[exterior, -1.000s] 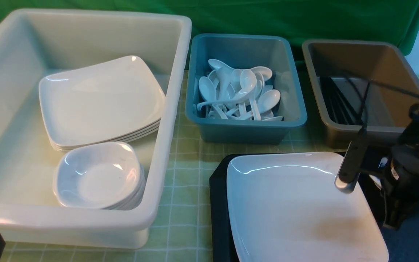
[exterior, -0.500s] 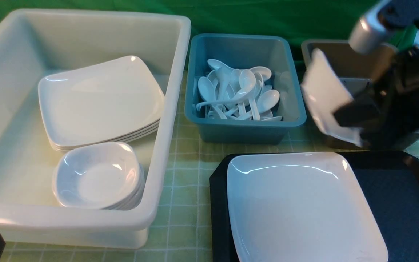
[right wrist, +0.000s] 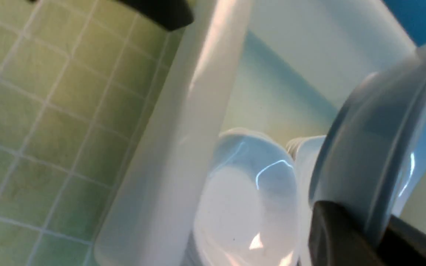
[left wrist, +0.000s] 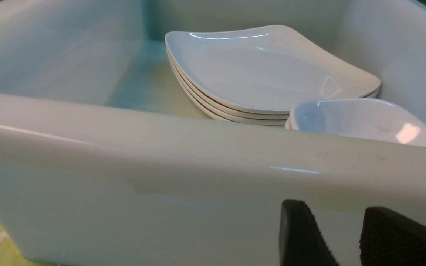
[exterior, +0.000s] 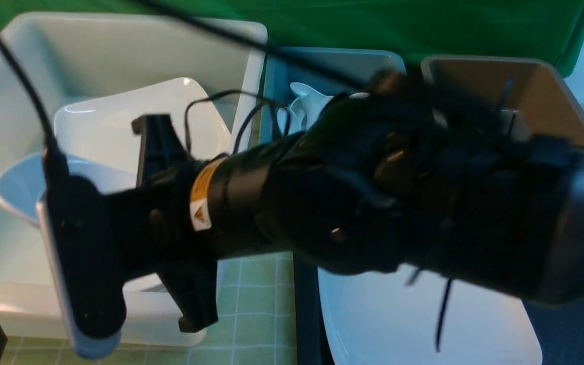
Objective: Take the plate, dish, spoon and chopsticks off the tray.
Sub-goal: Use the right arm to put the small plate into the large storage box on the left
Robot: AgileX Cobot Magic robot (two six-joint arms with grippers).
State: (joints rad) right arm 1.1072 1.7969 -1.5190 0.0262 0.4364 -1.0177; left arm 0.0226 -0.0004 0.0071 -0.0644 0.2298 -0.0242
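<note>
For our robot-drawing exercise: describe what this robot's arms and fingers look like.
The right arm is a thick, round black tube with an orange-and-white warning label near the wrist; thin black cables loop off it. The left fingers are black, wedge-shaped, with textured faces.

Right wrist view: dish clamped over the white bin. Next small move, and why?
Probably ease the dish down toward the stack of small bowls. The right gripper is shut on its rim, and the dish hangs tilted above the white bin, close by that stack, resting on nothing visible. Opening now would likely drop it.
</note>
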